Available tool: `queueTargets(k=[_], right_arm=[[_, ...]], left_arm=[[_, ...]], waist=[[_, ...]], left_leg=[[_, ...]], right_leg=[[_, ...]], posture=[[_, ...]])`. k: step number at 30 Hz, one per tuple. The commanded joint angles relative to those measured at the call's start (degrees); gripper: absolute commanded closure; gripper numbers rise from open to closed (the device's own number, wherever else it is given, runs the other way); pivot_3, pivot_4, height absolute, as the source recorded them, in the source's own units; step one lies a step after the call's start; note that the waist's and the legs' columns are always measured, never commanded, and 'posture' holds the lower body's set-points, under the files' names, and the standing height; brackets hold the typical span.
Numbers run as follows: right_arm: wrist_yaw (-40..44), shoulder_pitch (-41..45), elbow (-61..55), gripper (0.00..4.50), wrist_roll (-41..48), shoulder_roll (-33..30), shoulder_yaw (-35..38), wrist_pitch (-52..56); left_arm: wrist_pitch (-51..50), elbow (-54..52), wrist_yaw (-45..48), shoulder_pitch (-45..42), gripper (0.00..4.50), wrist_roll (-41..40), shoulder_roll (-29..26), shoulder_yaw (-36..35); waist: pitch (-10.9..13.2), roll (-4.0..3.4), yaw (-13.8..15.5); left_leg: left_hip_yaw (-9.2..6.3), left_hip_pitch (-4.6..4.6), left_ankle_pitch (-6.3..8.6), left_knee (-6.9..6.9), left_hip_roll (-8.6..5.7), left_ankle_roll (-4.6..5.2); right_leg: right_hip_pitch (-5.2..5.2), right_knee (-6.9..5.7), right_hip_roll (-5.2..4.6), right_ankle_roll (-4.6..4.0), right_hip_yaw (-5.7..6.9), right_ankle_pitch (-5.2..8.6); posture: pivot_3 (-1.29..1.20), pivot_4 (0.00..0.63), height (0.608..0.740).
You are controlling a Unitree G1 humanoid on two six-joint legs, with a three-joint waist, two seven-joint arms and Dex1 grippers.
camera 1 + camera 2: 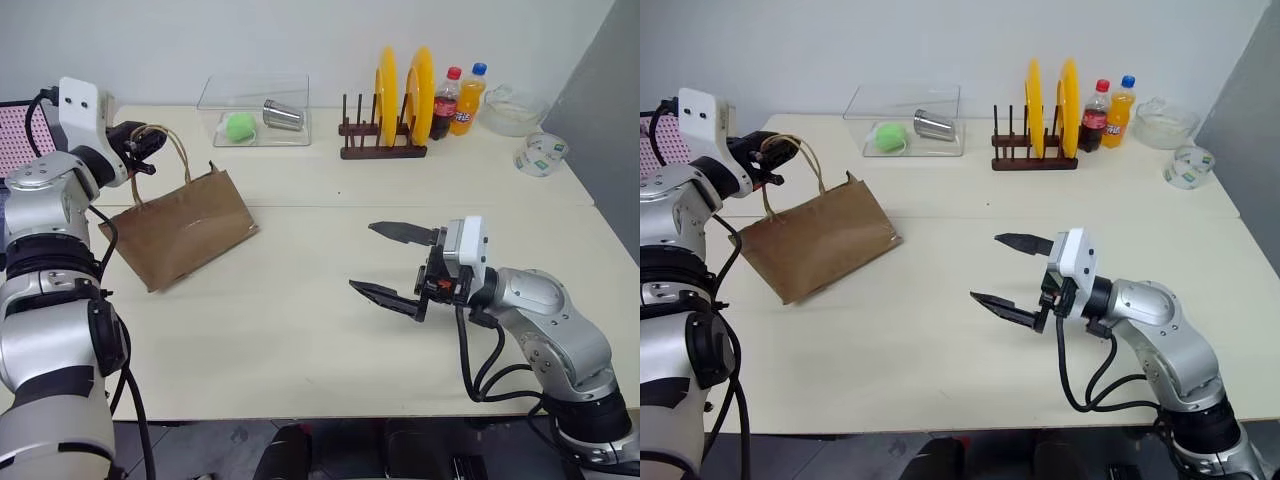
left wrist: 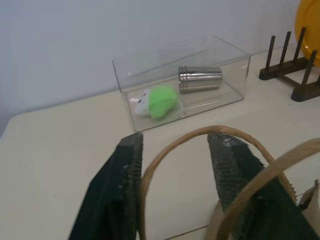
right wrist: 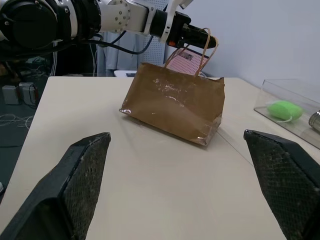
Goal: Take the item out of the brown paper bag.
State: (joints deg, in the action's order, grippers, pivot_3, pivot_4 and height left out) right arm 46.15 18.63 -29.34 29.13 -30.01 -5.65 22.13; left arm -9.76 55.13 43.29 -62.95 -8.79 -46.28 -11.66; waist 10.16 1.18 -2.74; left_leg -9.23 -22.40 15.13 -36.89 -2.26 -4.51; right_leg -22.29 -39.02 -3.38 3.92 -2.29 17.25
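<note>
We are holding our left pincer [image 1: 148, 146] up at the far left of the worktop [image 1: 300, 340], and its two black fingers [image 2: 117, 190] are standing on either side of one tan loop handle [image 2: 200, 134] of the brown paper bag [image 1: 182, 226]; the left wrist view is showing that handle looping across the fingers, but we cannot tell whether the pincer is actually clamping it. The bag is hanging tilted from the handles, its lower corner nearest us resting on the worktop and its far bottom corner touching or just above it. We are not seeing the item; the bag's inside is hidden from us. Our right pincer [image 1: 392, 262] is hovering level above the near right part of the worktop, pointing toward the bag, well apart from it, with its jaws spread wide and nothing between them. Along the far edge of the worktop a clear plastic box [image 1: 255, 112] is holding a green and white toy mouse and a steel cup [image 1: 283, 115] lying on its side; to the right of it a wooden rack [image 1: 378, 140] is carrying two yellow plates [image 1: 404, 90], with a cola bottle [image 1: 447, 104] and an orange soda bottle [image 1: 468, 100] just beside it, then a glass bowl [image 1: 514, 110] and a roll of tape [image 1: 541, 154]
</note>
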Motion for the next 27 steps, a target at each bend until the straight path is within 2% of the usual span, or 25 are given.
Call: queueTargets(k=[1,3,12,17,23,27], right_arm=[[-0.7,-0.8,-3.8,0.00,2.0,-0.5,1.7,0.9],[-1.5,-1.3,-4.8,0.00,3.0,-0.3,2.3,1.7],[-1.6,-3.0,-9.9,0.00,5.8,-2.5,3.3,3.7],[-3.4,-4.4,-12.1,0.00,6.8,-3.4,4.3,5.4],[-6.8,-6.5,-14.1,0.00,7.5,-4.1,6.3,7.2],[-9.8,-8.5,-15.3,0.00,7.7,-3.9,7.8,8.5]], left_arm=[[0.8,-0.6,3.8,-3.0,3.94,-0.9,-1.2,-0.2],[0.3,-1.1,6.2,-3.3,4.48,-1.2,-1.1,-0.2],[0.9,-0.8,11.9,-7.4,4.48,-2.8,-0.1,-1.0],[2.0,2.1,16.2,-12.9,4.48,-3.0,1.7,-0.3],[5.0,8.0,20.0,-18.4,4.48,-1.4,5.9,1.4],[8.8,12.9,20.0,-22.4,4.48,0.1,10.6,2.5]], waist=[[0.0,0.00,0.0],[0.0,0.00,0.0],[0.0,0.09,-0.2],[0.1,0.21,-0.2],[0.1,0.24,-0.4],[0.1,0.26,-0.5]], left_leg=[[-0.01,-0.02,-0.01,0.00,0.00,-0.01],[-0.02,-0.06,-0.01,-0.02,0.00,-0.02],[-0.09,-0.13,-0.01,-0.08,0.00,-0.01],[-0.09,-0.18,-0.01,-0.10,0.00,-0.01],[-0.08,-0.19,-0.01,-0.11,-0.01,-0.01],[-0.08,-0.21,-0.02,-0.12,-0.01,-0.01]], right_leg=[[-0.01,0.00,0.00,0.00,0.01,0.00],[-0.01,0.00,0.00,0.00,0.04,0.00],[-0.01,0.00,0.00,0.00,0.13,0.00],[-0.02,0.00,0.00,0.00,0.16,0.00],[-0.02,-0.01,0.00,0.01,0.15,0.00],[-0.02,-0.02,0.00,0.00,0.16,0.00]], posture=[[0.00,0.150,0.740],[0.00,0.150,0.740],[0.00,0.150,0.740],[0.00,0.150,0.740],[0.00,0.150,0.740],[0.00,0.150,0.740]])
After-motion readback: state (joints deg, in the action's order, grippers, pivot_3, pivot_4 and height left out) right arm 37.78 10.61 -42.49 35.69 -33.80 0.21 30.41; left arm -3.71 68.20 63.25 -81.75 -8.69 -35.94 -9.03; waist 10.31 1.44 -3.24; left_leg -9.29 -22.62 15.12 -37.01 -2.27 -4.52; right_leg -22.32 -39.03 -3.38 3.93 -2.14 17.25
